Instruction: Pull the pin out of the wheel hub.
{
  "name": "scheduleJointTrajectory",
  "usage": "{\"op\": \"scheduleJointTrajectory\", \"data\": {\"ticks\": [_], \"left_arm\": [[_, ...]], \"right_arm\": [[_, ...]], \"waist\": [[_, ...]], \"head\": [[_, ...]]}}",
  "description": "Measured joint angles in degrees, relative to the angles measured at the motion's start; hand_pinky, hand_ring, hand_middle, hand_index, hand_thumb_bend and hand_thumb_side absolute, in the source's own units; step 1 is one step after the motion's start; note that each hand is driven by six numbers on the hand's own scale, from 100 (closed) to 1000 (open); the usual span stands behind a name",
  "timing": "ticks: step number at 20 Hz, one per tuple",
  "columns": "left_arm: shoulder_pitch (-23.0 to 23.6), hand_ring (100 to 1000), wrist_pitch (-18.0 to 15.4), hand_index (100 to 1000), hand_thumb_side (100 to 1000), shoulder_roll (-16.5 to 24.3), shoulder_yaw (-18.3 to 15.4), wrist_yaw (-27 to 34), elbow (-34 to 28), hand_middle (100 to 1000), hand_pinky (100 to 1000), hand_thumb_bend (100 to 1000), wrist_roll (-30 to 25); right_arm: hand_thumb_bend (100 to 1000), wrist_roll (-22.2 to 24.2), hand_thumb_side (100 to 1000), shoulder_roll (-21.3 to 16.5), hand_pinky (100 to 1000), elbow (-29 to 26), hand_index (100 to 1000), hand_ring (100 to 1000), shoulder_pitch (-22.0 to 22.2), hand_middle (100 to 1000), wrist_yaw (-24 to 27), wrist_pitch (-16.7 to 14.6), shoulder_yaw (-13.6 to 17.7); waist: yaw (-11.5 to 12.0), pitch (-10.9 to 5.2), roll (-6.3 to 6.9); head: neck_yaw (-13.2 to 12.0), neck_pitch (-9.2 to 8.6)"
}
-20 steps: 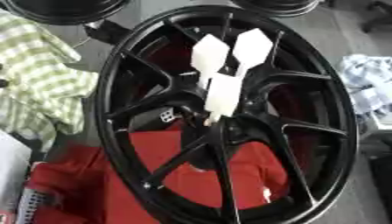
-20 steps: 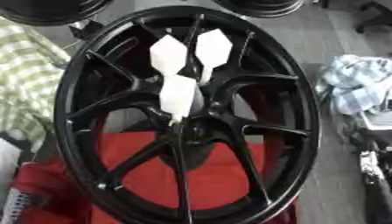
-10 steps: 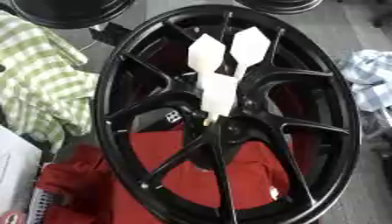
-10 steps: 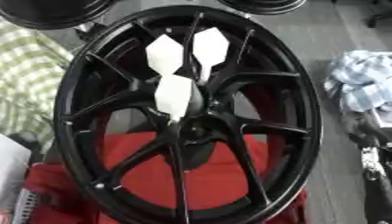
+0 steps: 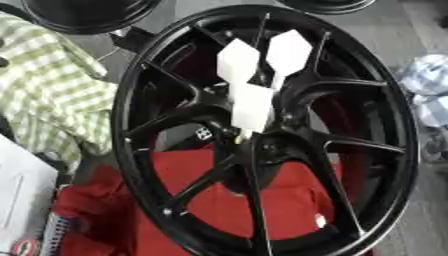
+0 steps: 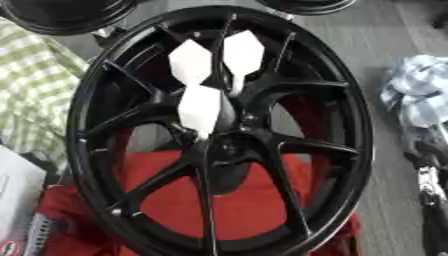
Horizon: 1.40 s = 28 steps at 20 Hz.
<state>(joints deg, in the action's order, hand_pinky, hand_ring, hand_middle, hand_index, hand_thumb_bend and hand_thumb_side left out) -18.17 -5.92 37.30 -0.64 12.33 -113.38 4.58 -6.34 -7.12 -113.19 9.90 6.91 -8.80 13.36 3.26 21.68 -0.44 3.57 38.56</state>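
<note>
- Wheel, black, is seen lying over a red cloth.
- Three white flat pieces are bunched over the spokes, the lowest pointed at the hub.
- Pin: only a small pale tip is made out at the hub.
- Hand state can't be told.
- Checked cloth is spotted left.

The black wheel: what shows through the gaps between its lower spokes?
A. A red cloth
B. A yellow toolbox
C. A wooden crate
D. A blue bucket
A: red cloth fills the openings between the lower spokes of the black wheel and spreads out past its bottom rim; nothing blue, yellow or wooden shows there.
</note>
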Motion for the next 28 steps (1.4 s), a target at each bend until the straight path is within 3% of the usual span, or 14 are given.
{"op": "scheduleJointTrajectory", "data": {"ticks": [8,13,17,22,28], "left_arm": [[-5.71,701,-3.38,768,493,16.13,4.0,-4.13,-0.28,626,666,100,-3.38],[-12.22,717,-3.11,771,431,23.05,7.49,-8.21,-0.31,645,696,100,-13.35],[-18.94,726,-2.56,773,407,24.95,9.88,-9.63,-0.48,656,714,100,-23.95],[-26.95,737,-0.74,781,530,24.87,12.38,-9.7,-0.64,667,732,100,-37.56],[-34.97,742,3.93,784,552,22.03,15.31,-9.79,-0.65,674,738,100,-52.54]], "right_arm": [[100,-0.09,553,-1.15,1000,0.0,813,837,0.4,846,-0.21,0.42,-0.31],[100,0.23,550,-1.92,1000,0.0,813,837,1.31,845,-0.24,0.41,-0.58],[100,0.58,545,-2.27,1000,0.0,812,837,1.83,845,-0.36,0.44,-0.89],[100,0.82,546,-2.29,1000,0.0,812,837,2.39,845,-0.77,0.25,-1.18],[100,1.04,550,-2.29,1000,0.0,812,836,2.77,845,-1.24,0.55,-1.59]], "waist": [[0.12,-0.85,1.12],[-0.36,-1.88,1.43],[-0.71,-2.14,1.6],[-1.01,-2.4,1.63],[-1.27,-2.49,1.75]], "head": [[0.08,0.69],[0.11,1.0],[0.32,1.15],[0.45,1.15],[0.51,0.59]]}}
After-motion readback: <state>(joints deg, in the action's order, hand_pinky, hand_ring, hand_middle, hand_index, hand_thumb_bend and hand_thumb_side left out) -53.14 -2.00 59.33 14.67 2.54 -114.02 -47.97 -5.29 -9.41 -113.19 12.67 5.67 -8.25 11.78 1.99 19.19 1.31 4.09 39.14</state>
